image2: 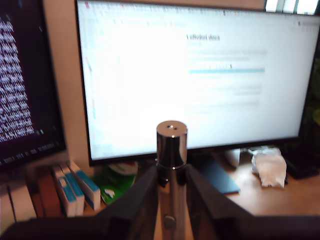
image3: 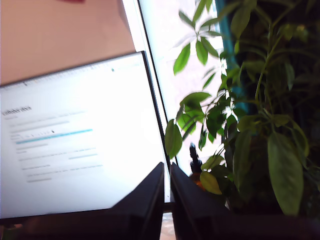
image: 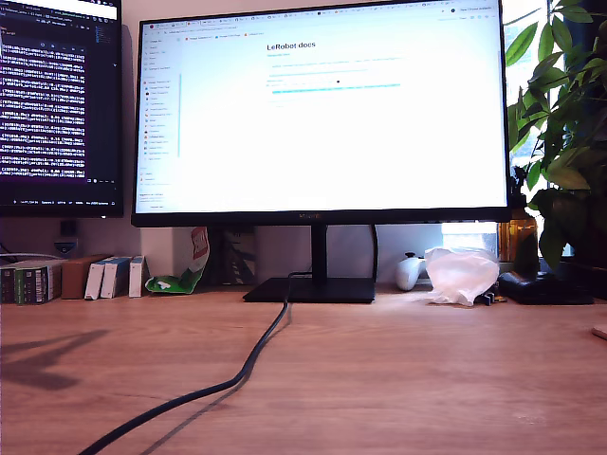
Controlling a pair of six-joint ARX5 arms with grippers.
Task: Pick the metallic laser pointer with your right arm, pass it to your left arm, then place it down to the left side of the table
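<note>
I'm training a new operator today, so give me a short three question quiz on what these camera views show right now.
1. True or false: my first gripper is shut on the metallic laser pointer.
2. What fills the second wrist view beside the monitor? A) plant B) boxes C) cable
3. Fill in: in the exterior view, a black ____ trails across the table.

Key: 1 true; 2 A, the plant; my second gripper holds nothing, jaws nearly closed; 3 cable.
</note>
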